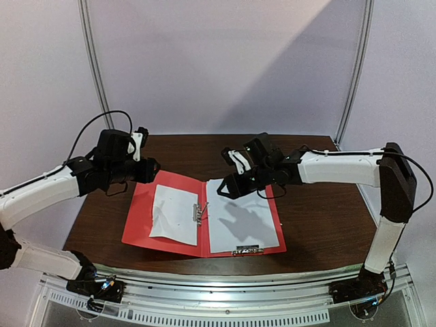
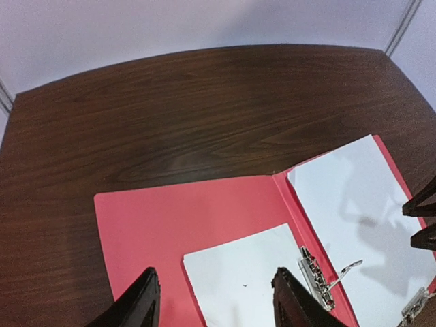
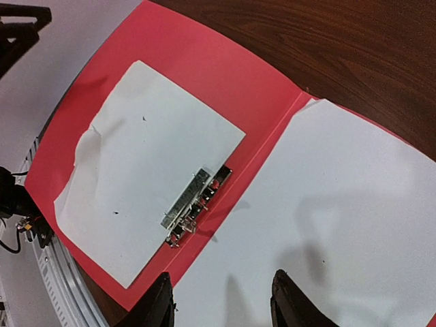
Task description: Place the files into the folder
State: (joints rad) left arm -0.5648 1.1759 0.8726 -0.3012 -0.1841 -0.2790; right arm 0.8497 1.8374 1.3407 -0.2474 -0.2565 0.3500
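A ribbed metal rail (image 1: pixel 225 294) edges the near side, and beyond it spreads a dark, wood-grained table (image 1: pixel 320 225). The thin red folder (image 1: pixel 139 221) lies open flat on it, with the small sheet (image 1: pixel 174 214) on its left half, the large sheet (image 1: pixel 242 221) on its right, and a shiny clip (image 1: pixel 202 210) at the fold. Above, the left gripper (image 2: pixel 216 300) and right gripper (image 3: pixel 223 303) hang with jaws apart, empty. Behind stands a plain pale wall (image 1: pixel 218 61).

Table (image 1: pixel 320 218): dark wood grain, smooth, faint sheen. Folder (image 1: pixel 139 221), centre of frame: red card or plastic, can't tell which; smooth, matt. Large sheet (image 1: pixel 242 221), small sheet (image 1: pixel 174 214): plain white paper, matt; small one creased near one edge. Clip (image 1: pixel 201 211) at fold: bright metal, shiny. Arm shells (image 1: pixel 340 167): white plastic, slight gloss.
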